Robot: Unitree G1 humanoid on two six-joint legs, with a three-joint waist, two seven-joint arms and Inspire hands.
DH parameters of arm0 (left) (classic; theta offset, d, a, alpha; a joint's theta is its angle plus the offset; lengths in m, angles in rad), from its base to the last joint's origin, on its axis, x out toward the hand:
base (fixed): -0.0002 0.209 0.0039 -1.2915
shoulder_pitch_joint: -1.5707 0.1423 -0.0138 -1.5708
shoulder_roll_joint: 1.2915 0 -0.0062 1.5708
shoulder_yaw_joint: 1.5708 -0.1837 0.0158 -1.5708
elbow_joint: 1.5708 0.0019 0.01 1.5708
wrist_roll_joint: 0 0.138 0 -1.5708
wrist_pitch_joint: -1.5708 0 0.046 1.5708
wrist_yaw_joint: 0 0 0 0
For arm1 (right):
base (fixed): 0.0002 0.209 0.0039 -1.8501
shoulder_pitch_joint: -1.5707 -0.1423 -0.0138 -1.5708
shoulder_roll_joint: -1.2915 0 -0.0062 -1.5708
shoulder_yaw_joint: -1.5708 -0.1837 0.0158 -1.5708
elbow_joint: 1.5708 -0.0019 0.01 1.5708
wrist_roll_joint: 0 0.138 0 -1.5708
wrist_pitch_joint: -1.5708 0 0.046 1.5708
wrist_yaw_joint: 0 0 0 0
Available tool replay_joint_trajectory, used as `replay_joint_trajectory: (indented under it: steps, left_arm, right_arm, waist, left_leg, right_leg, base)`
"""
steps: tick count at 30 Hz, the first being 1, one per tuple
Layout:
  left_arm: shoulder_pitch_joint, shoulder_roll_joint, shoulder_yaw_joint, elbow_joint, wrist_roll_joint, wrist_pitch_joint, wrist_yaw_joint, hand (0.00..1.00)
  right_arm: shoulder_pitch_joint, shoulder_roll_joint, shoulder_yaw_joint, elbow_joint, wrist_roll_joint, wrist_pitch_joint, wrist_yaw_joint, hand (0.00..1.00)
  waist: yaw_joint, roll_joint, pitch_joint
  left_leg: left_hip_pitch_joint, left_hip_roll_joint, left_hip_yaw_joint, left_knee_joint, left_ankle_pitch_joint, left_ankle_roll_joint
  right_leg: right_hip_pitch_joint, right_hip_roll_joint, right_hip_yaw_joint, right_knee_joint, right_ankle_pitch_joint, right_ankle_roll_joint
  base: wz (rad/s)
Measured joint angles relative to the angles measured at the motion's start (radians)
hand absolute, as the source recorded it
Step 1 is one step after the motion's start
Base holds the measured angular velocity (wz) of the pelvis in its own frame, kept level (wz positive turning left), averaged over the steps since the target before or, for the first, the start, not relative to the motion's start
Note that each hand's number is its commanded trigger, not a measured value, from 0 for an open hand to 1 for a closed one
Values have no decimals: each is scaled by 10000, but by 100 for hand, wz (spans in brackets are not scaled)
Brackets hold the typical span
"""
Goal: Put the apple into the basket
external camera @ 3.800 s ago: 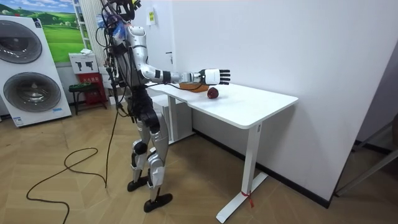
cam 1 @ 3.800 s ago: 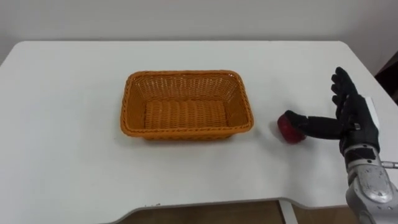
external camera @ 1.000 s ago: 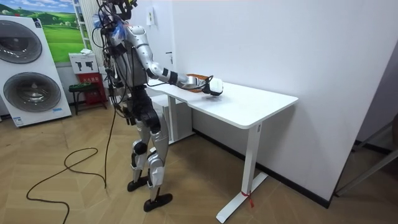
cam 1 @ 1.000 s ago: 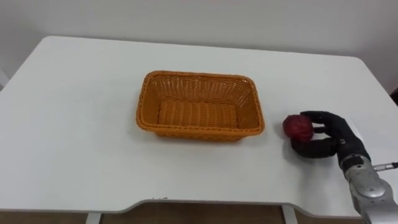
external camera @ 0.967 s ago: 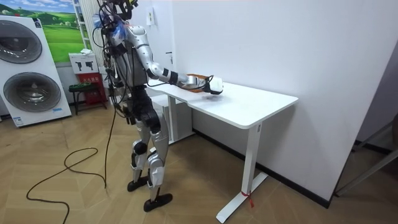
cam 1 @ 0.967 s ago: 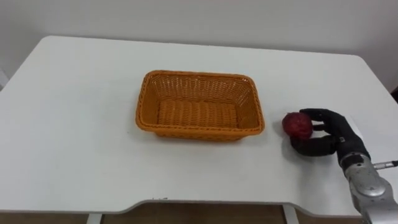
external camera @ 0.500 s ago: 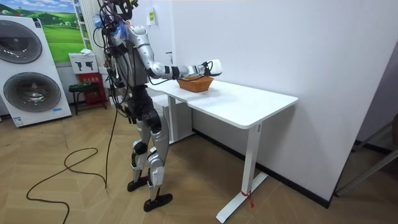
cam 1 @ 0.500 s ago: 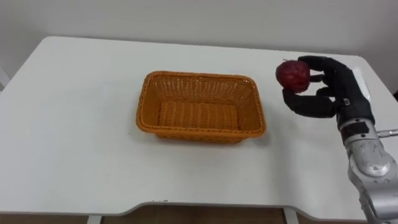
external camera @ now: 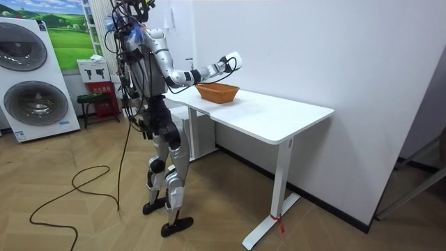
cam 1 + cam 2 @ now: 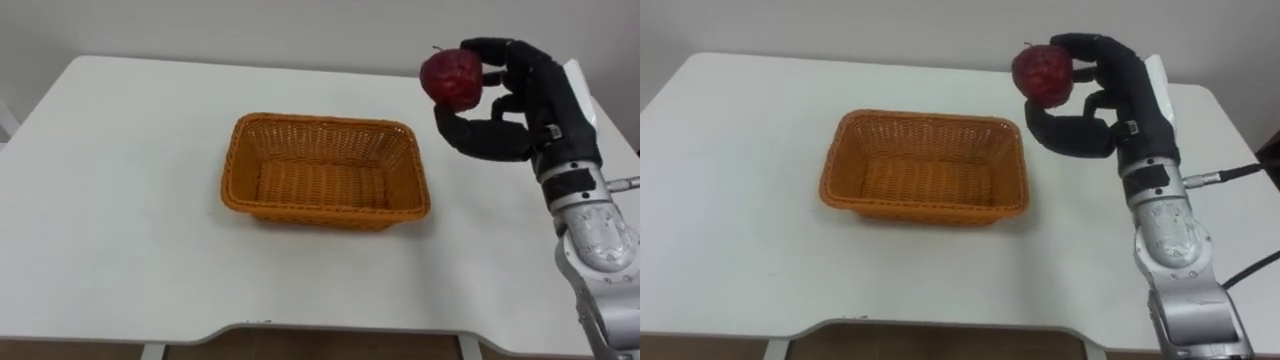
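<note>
Above the white table [image 10: 110, 230], to the right of the orange wicker basket [image 10: 330, 123] and beyond its far right corner, the right hand [image 10: 532, 100] holds the dark red apple [image 10: 452, 77] in the air. Its black fingers [image 10: 497, 48] curl over the top and far side of the fruit, and the thumb is bent in just below it, so the hand is closed around the apple. The fruit sits out toward the fingertips, not deep against the palm, and most of it shows on the basket's side of the hand.

The picking half of the task looks finished, since the apple is well clear of the tabletop and carried by the hand alone. The placing half is all to come. The basket stands empty near the middle of the table and is the likely target, though the task sentence names no place. As far as the eye views allow a judgement, the apple is not yet over the basket's opening. It needs to travel leftward and toward the robot, come down inside the rim, and then be let go.

From the room view, the robot stands upright at the table's long side, its arm raised forward over the tabletop.
</note>
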Motion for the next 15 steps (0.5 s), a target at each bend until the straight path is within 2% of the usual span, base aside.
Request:
replay_joint_trajectory:
  steps: [4, 5, 10, 11, 12, 13, 15]
  left_arm:
    - [-121, -10, -300, -13, 20, -38, -5, 0]
    - [-171, -5, -301, -23, 21, -64, -5, 0]
    - [-212, 23, -402, -23, 31, -169, -3, 0]
    - [-212, 23, -403, -24, 31, -169, -3, 0]
    - [-210, 23, -402, -24, 29, -170, -3, 0]
    - [-238, 23, -403, -28, 30, -170, -3, 0]
    - [-262, 23, -403, -28, 27, -170, -3, 0]
  right_arm:
    - [1, -2, 717, -39, -133, 0, 82, 100]
    - [1, -3, 793, -82, -134, 0, 100, 100]
    - [1, -6, 1388, -457, -169, 3, 496, 100]
    - [1, -6, 1399, -540, -188, 3, 554, 82]
    - [1, -6, 1414, -682, -207, 3, 623, 25]
    - [0, -6, 1433, -746, -231, 3, 669, 0]
    - [1, -6, 1458, -786, -295, 3, 716, 0]
  waist:
    - [211, 29, 26]
    - [214, 20, 9]
    - [269, 39, 22]
    - [279, 42, 24]
    - [280, 46, 25]
    - [289, 44, 23]
    - [314, 37, 16]
  left_leg:
    - [-57, 12, 135, -3, 0, 0]
    - [-123, 14, 135, 0, 0, 0]
    - [-179, 20, 151, -47, 0, 0]
    - [-191, 20, 153, -45, 0, 0]
    - [-197, 20, 151, -43, 0, 0]
    - [-198, 20, 151, -41, 0, 0]
    - [-224, 20, 151, -39, 0, 0]
  right_leg:
    - [-81, 23, 150, 7, 8, -8]
    - [-153, 25, 152, 15, 20, -11]
    - [-236, 42, 175, 8, 55, -11]
    - [-247, 42, 177, 8, 55, -11]
    - [-251, 42, 176, 8, 55, -11]
    - [-253, 42, 181, 7, 55, -11]
    - [-280, 41, 187, 6, 55, -11]
  base:
    - [-10]
    - [0]
    - [0]
    - [0]
    - [0]
    - [0]
    - [0]
